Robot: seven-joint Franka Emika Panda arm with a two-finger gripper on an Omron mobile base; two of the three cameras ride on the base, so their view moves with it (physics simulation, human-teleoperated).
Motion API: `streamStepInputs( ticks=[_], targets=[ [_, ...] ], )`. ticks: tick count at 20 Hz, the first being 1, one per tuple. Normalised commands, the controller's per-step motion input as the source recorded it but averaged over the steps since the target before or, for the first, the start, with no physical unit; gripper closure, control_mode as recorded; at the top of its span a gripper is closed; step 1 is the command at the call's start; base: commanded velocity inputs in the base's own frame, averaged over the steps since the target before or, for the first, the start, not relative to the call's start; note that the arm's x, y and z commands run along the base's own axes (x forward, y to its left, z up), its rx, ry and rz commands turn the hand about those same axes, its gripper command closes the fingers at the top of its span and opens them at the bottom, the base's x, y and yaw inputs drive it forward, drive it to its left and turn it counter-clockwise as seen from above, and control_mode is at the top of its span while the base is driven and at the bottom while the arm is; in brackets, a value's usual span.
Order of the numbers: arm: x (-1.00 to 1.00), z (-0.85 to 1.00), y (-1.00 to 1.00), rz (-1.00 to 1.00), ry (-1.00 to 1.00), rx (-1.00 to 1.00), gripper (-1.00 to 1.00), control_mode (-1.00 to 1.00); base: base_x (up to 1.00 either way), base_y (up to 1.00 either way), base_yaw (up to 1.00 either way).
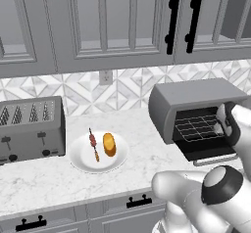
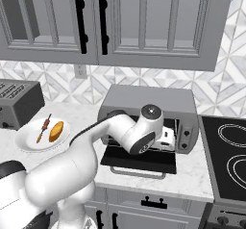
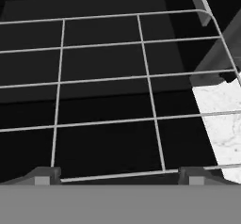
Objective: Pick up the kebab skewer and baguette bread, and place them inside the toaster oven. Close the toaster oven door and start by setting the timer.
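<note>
A: So, where's the food?
B: Kebab skewer (image 1: 93, 144) & baguette bread (image 1: 109, 144) lie side by side on a white plate (image 1: 78, 161), skewer left of the bread, not touching. Plate's on the marble counter (image 1: 39, 178), btw the slotted toaster (image 1: 30, 129) and the toaster oven (image 1: 196, 102).
A: Oven?
B: Toaster oven door (image 2: 139, 159) is down flat, handle bar at its front edge. Wire rack (image 3: 103, 96) inside is bare.
A: Gripper?
B: Gripper (image 3: 117, 173) is at the oven mouth, just over the rack's front edge. Tips spread wide, nothing btw them. From the right base cam the wrist sits in front of the opening, above the door.
A: Around that?
B: Grey cabinets w/ black handles above, patterned tile backsplash, stovetop (image 2: 228, 156) right of the oven.
</note>
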Motion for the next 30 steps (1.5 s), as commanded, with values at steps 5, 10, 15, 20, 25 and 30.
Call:
streamStepInputs(
  ticks=[5,10,15,20,25,30],
  targets=[
    [-0.39,0.73,0.34,-0.01,-0.05,0.0,-1.0,-1.0,0.0,0.0,0.0],
    [-0.27,0.51,0.9,0.0,-0.02,0.0,-1.0,-1.0,0.0,0.0,0.0],
    [-0.17,0.3,1.0,0.0,0.0,0.0,-1.0,-1.0,0.0,0.0,0.0],
    [-0.08,0.32,1.0,0.0,0.0,0.0,-1.0,-1.0,0.0,0.0,0.0],
    [0.0,0.21,1.0,0.0,0.0,0.0,-1.0,-1.0,0.0,0.0,0.0],
    [0.0,0.0,1.0,0.0,0.01,0.0,-1.0,-1.0,0.0,0.0,0.0]
  ],
)
